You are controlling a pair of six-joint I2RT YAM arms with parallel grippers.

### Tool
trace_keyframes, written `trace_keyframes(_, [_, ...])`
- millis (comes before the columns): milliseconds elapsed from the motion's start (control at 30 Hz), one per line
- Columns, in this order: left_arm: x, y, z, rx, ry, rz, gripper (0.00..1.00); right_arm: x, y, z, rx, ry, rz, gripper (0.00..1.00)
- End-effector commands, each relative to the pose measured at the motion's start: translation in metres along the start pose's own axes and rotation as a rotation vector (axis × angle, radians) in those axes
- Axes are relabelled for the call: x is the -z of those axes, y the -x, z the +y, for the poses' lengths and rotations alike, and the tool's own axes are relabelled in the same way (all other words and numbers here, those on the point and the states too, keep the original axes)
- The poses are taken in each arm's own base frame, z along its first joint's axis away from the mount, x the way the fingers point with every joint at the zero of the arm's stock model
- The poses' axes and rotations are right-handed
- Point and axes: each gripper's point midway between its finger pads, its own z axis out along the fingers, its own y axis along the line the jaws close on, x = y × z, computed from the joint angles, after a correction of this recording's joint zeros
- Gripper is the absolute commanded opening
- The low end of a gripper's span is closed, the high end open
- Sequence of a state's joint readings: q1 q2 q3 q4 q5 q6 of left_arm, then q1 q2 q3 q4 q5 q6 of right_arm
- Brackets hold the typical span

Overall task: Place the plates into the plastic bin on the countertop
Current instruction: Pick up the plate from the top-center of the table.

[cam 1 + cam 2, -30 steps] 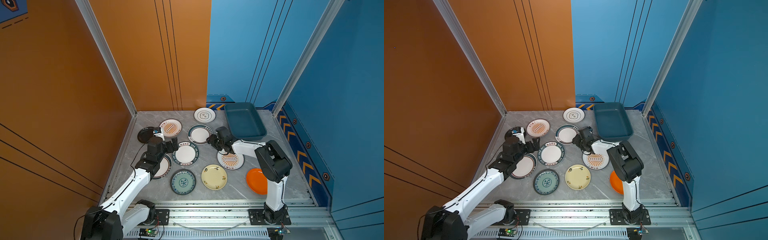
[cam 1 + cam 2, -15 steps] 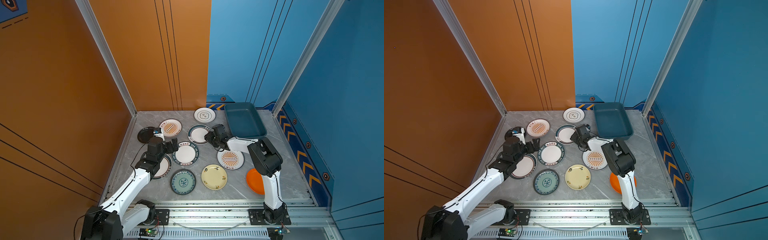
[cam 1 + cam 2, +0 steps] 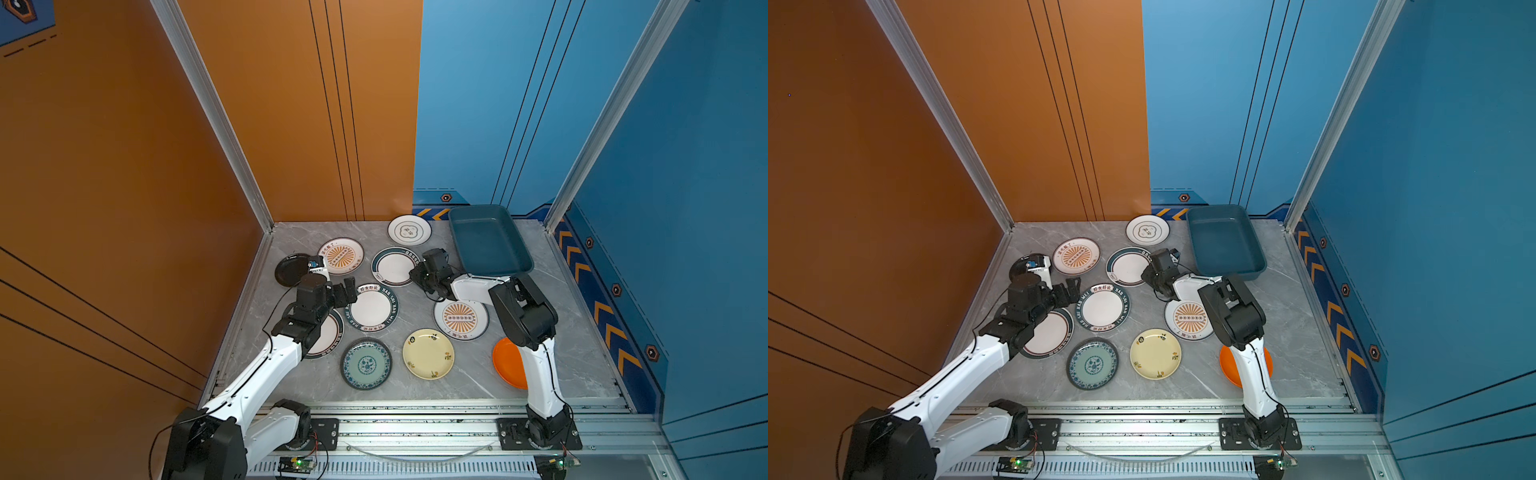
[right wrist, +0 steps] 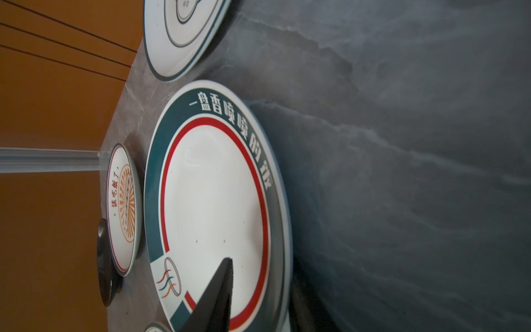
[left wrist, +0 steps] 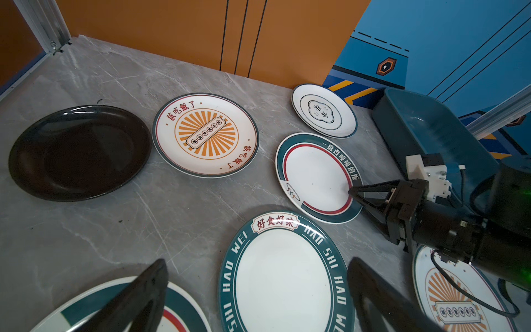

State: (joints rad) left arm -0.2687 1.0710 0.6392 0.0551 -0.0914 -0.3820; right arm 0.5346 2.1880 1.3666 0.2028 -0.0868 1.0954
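right gripper [image 3: 417, 275]: narrow, closing around the rim of the red-ringed plate [image 3: 395, 266]
plastic bin [image 3: 488, 241]: just upper right of it in both top views
left gripper [image 3: 351, 286]: wide, empty

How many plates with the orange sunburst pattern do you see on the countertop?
2. The back sunburst plate lies beside the black plate; the front sunburst plate lies in front of the plastic bin, by the right arm. An arm could hide another.

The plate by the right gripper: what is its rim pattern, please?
Plate: teal band, white lettering, red ring; clearest in right wrist view.
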Motion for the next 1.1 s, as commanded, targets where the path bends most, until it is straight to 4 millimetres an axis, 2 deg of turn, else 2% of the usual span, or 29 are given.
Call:
trace_keyframes(0, [0.0, -0.002, -0.004, -0.025, -0.02, 0.015, 0.98, -0.012, -0.017, -0.032, -0.029, -0.052, 0.056, 0.22])
trace_keyframes(500, [-0.007, -0.01, -0.005, -0.012, -0.027, 0.035, 0.98, -0.005, -0.012, -0.034, -0.042, -0.025, 0.044, 0.0])
trace_keyframes(600, [-0.013, -0.014, -0.006, 0.006, -0.035, 0.037, 0.98, 0.001, -0.008, -0.032, -0.041, -0.02, 0.035, 0.0])
trace_keyframes(833, [-0.04, -0.021, -0.013, 0.085, -0.09, 0.049, 0.98, 0.029, 0.009, -0.014, -0.017, 0.019, 0.012, 0.0])
trace_keyframes(867, [-0.045, -0.019, -0.016, 0.108, -0.113, 0.045, 0.98, 0.041, 0.016, 0.0, -0.012, 0.052, -0.002, 0.0])
trace_keyframes(1067, [-0.081, -0.011, -0.039, 0.273, -0.328, 0.037, 0.98, 0.078, 0.034, 0.025, -0.005, 0.129, -0.023, 0.0])
